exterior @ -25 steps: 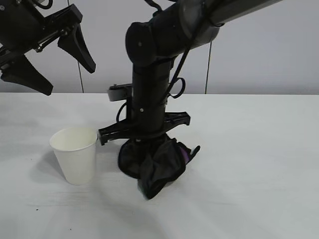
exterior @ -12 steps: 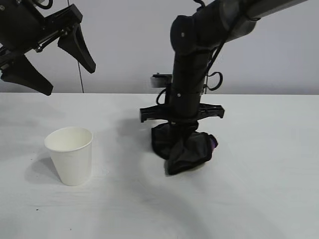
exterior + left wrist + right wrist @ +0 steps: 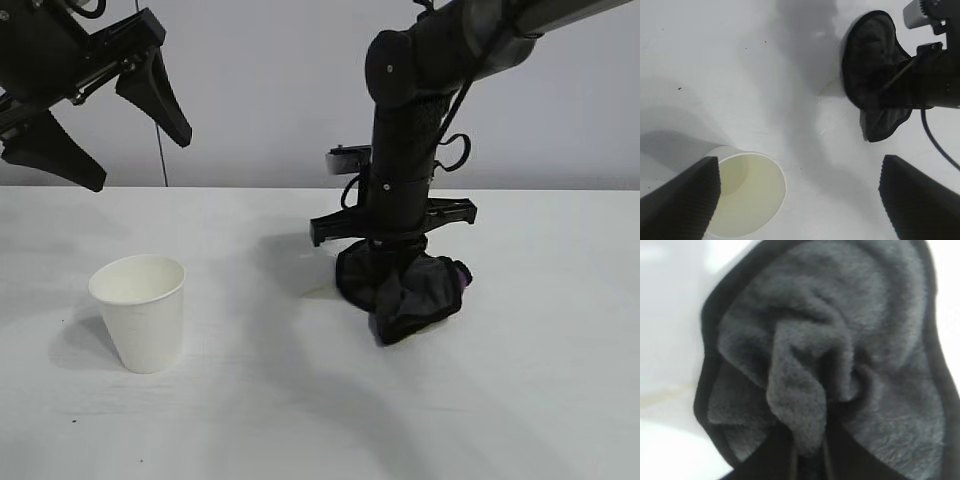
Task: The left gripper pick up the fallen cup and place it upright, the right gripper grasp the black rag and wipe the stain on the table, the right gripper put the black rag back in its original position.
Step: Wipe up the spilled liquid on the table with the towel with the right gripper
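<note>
Hanging bunched beneath the right gripper (image 3: 392, 262), the black rag (image 3: 405, 288) touches the table (image 3: 300, 420).

pale grey wall (image 3: 260, 100) behind, dark vertical seams (image 3: 161, 150)

no readable text, labels, brands or numbers seen, white paper cup (image 3: 139, 310) unprinted, black rag (image 3: 405, 285) unmarked, white table (image 3: 520, 380) plain, nothing legible on arms
</note>
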Robot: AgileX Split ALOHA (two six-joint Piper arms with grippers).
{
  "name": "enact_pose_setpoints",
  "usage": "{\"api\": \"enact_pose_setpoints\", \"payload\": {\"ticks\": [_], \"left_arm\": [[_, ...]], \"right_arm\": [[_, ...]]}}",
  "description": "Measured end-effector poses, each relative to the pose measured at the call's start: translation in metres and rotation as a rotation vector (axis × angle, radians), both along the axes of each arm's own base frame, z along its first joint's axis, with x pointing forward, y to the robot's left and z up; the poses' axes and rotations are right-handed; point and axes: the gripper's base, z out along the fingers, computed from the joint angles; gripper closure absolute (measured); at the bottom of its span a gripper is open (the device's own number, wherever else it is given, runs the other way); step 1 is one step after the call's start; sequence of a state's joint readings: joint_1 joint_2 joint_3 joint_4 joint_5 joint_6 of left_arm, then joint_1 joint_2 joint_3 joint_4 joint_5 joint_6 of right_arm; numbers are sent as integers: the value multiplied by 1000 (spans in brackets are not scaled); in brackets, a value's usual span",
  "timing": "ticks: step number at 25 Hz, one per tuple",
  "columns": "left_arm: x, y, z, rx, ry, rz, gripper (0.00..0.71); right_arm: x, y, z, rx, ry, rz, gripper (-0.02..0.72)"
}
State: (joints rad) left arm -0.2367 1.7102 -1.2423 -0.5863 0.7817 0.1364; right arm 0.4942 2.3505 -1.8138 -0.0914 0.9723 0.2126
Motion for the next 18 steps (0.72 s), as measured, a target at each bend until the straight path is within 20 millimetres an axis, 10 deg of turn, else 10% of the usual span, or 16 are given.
{"api": "enact_pose_setpoints", "payload": {"ticks": [8, 18], "left_arm": [[0, 0, 0, 0, 0, 0, 86], [0, 0, 0, -1, 0, 0, 86]], "right_arm": [[-34, 61, -2, 89, 4, 99, 684], [11, -7, -1, 139, -13, -122, 684]]}}
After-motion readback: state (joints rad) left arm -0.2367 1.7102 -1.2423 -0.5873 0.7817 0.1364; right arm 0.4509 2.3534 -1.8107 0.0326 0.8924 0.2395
